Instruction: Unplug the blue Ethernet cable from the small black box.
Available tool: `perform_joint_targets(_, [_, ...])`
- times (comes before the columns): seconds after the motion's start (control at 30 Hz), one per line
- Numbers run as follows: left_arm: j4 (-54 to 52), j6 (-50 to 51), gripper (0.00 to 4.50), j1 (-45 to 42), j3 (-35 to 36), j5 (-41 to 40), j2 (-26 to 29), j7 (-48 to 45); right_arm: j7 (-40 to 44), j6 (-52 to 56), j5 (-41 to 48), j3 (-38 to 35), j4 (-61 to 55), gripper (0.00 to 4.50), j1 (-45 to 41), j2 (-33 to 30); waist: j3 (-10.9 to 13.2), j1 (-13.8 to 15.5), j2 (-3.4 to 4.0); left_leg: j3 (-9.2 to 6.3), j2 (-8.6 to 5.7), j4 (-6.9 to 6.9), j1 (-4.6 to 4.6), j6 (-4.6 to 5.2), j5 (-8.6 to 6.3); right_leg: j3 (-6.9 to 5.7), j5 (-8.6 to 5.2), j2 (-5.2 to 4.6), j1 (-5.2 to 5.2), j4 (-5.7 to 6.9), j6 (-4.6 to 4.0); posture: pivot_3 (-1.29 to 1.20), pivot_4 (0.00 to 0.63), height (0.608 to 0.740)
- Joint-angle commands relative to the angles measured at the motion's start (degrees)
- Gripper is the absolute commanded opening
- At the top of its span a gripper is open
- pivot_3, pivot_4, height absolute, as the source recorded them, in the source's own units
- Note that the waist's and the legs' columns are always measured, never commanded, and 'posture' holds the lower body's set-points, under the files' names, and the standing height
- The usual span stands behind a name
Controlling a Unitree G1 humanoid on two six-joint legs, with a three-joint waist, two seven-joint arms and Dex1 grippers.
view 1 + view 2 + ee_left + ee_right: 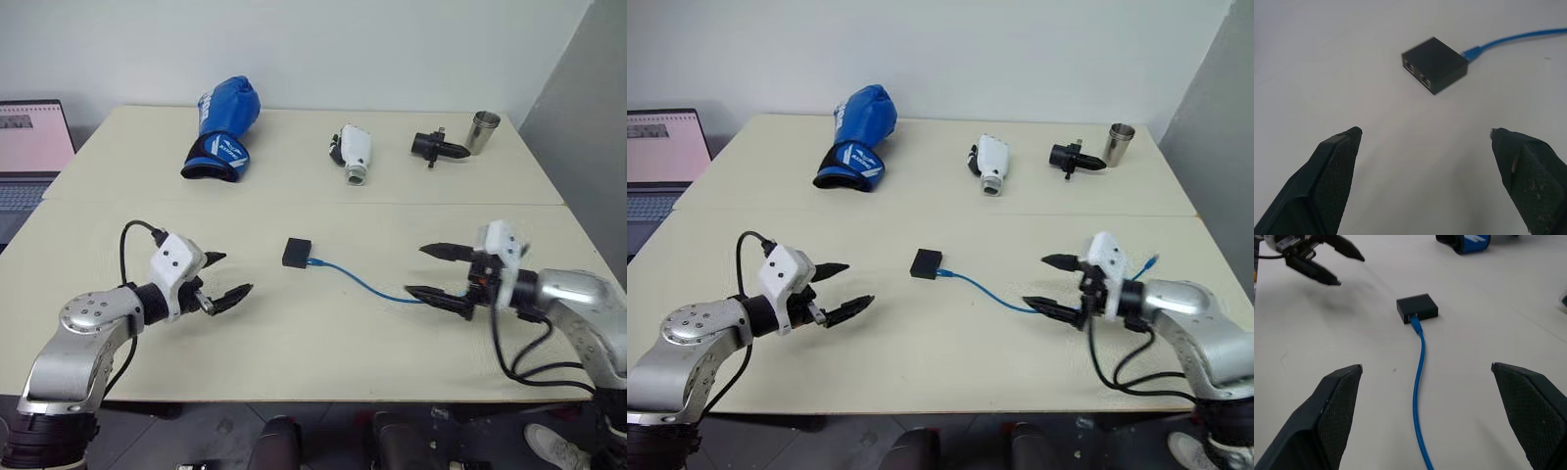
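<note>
The small black box point(297, 252) lies between both hands, fingers spread, holding nothing. Left hand point(219, 279) seems nearer it; the blue Ethernet cable point(362, 281) runs toward the right hand point(437, 272).

Bright-blue Ethernet cable point(364, 282), matte-black box point(297, 253), blue-and-white boxing glove point(223, 128), cream table point(294, 343)
</note>
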Motion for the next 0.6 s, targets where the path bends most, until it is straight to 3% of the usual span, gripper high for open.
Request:
perform_joint_targets(0.03, [-0.5,1.7,4.50,-0.3,0.6,-3.7,2.2,-5.0,-1.9,-7.1,-10.2,9.3,7.8,4.49,-5.2,5.0,0.0,0.2,0.01,0.00,0.00,-0.02,0.01,0.00,0.00,-0.01,-0.01,0.01,0.00,0.02,-0.01,0.00,0.150,0.740])
perform_joint_targets(0.23, [0.6,-0.4,4.50,-0.6,1.9,-4.7,2.6,-7.1,-2.8,-14.4,-16.4,14.9,24.8,4.49,-13.2,16.0,0.0,0.5,0.01,0.06,-0.10,-0.01,-0.12,0.00,0.00,-0.01,0.00,-0.10,-0.10,0.02,-0.02,0.00,0.150,0.740])
perform_joint_targets(0.6, [1.5,-2.9,4.50,0.7,1.2,-2.7,4.0,-7.9,-3.2,-27.1,-23.4,15.3,51.8,4.49,-23.9,26.0,0.0,0.3,0.03,0.09,-0.06,-0.05,-0.08,0.00,0.00,0.01,-0.01,-0.08,-0.28,0.32,-0.06,0.00,0.150,0.740])
